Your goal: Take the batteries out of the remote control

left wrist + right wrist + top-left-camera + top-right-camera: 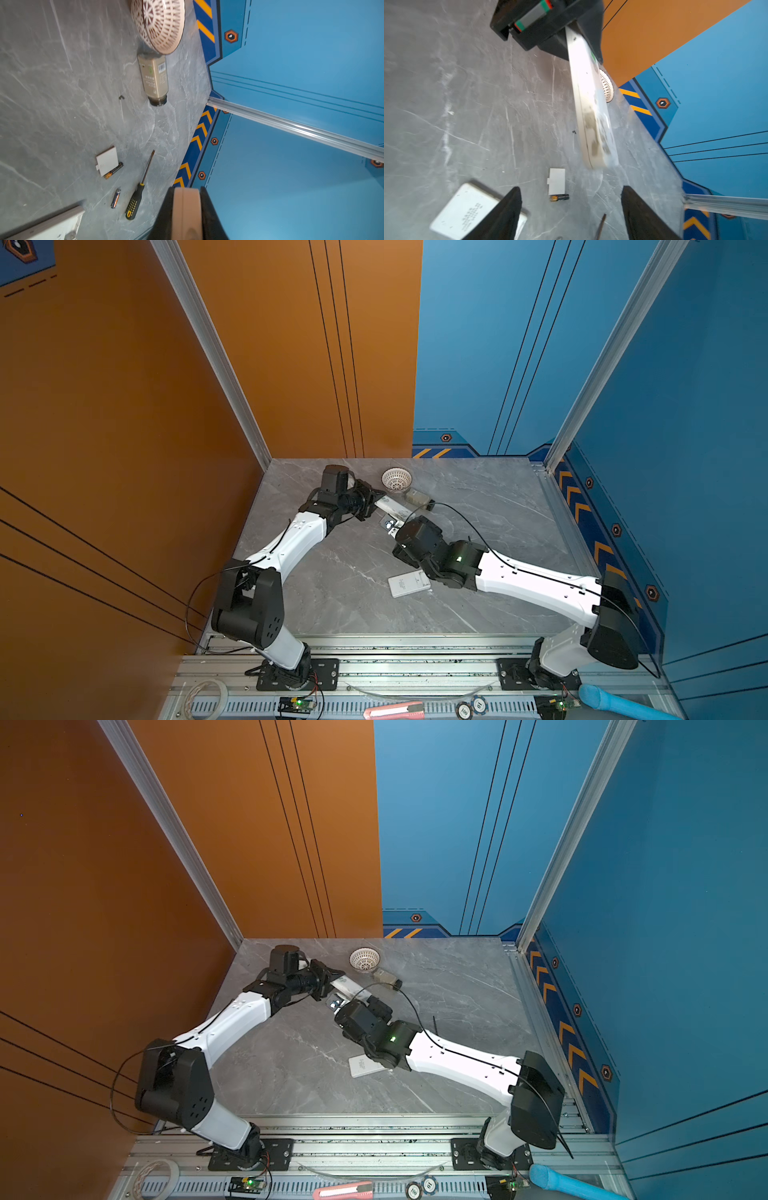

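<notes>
Batteries [115,198] out on the table, remote control [589,108] held aloft.
Left gripper [372,500] clamps the remote by one end near the table's 12 o'clock, probably to keep its bay reachable. Right gripper [571,188], at the remote's 5 o'clock, is spread and empty. One battery [559,197] lies below that gap, touching neither finger, just beside the battery cover [557,181]. Another lies near the screwdriver [135,199].
</notes>
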You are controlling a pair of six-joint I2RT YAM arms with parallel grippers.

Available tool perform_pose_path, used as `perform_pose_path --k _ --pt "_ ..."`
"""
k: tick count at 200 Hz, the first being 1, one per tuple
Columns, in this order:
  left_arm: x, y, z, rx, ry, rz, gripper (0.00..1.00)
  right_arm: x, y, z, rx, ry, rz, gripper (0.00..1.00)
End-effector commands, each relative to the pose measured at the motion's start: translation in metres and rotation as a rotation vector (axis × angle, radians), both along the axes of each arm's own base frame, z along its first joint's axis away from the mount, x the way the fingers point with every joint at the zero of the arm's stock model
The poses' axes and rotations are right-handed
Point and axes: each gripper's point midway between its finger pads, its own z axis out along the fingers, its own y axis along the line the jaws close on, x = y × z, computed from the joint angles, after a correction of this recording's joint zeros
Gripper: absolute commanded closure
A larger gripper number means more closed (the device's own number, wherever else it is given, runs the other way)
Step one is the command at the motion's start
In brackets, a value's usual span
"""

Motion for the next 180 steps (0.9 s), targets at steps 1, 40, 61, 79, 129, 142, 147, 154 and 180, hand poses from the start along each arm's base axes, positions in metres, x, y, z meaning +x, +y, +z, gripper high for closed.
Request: perform_pose_path --k 1,40,61,79,129,142,147,154,180 --pt "0.013 0.027 0.038 -0.036 -0.17 0.085 0.96 -0.012 0.004 0.042 0.522 0.238 -0.062 0.19" --pt "0.025 0.042 0.055 0.008 -0.379 0.069 1.0 0.016 -0.003 0.062 1.093 0.435 -0.196 0.18" --pt "0.023 0.043 0.059 -0.042 -0.497 0.082 1.0 0.038 0.01 0.061 1.294 0.591 -0.21 0.2" --pt "0.021 0.041 0.062 -0.078 -0.56 0.08 1.0 0.051 0.025 0.056 1.432 0.702 -0.183 0.25" --pt "0.011 0.037 0.057 -0.057 -0.57 0.064 1.0 0.061 0.043 0.025 1.427 0.824 -0.226 0.34" --pt "0.009 0.034 0.056 -0.056 -0.572 0.051 1.0 0.063 0.043 0.019 1.45 0.832 -0.237 0.38" --pt "0.008 0.031 0.056 -0.056 -0.572 0.043 1.0 0.063 0.044 0.017 1.45 0.832 -0.238 0.39" --pt "0.007 0.029 0.056 -0.054 -0.575 0.036 1.0 0.065 0.045 0.015 1.449 0.833 -0.241 0.41" --pt "0.005 0.025 0.052 -0.05 -0.571 0.026 1.0 0.069 0.048 0.013 1.457 0.828 -0.241 0.48"
